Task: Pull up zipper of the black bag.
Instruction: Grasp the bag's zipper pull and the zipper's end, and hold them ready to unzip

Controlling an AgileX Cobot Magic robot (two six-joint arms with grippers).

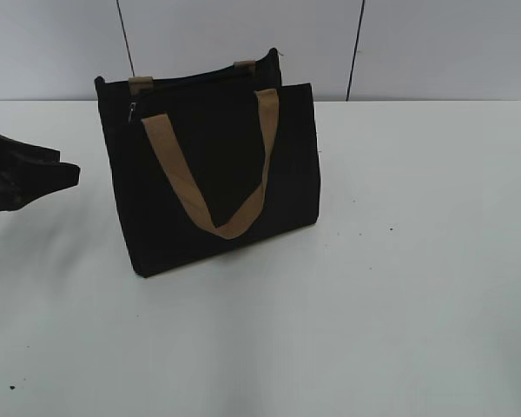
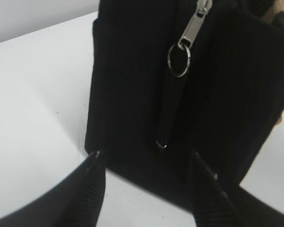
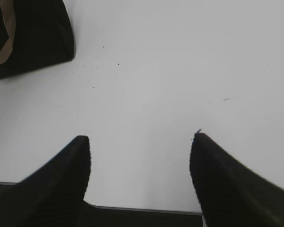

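**Bag upright on counter, both grippers clear of it**

Bag position: the black bag [image 1: 213, 174] stands upright on the white counter [image 1: 399, 287], left of centre in the exterior view, turned so that one broad face and one narrow end face the camera. A tan webbing handle [image 1: 210, 169] hangs in a V down the broad face. Two tan strap tabs [image 1: 141, 84] show at the top edge.

Zipper: in the left wrist view the silver zipper pull [image 2: 193, 29] sits near the upper part of the bag's narrow end, on the black zip track. A small metal ring [image 2: 179, 60] hangs from the pull, and a thin black strap [image 2: 169, 111] hangs down from the ring against the fabric. In the exterior view the pull shows only as a small glint at the bag's upper left corner [image 1: 132, 110].

Left gripper [image 2: 146, 165]: jaws spread wide, nothing between them. The tips sit low, near the foot of the bag's narrow end; whether they touch the fabric cannot be told. In the exterior view the gripper [image 1: 22, 178] is apart from the bag, at the left edge.

Right gripper [image 3: 141, 142]: jaws spread, hovering over bare counter. A bag corner [image 3: 31, 38] shows at upper left, well apart from the tips.
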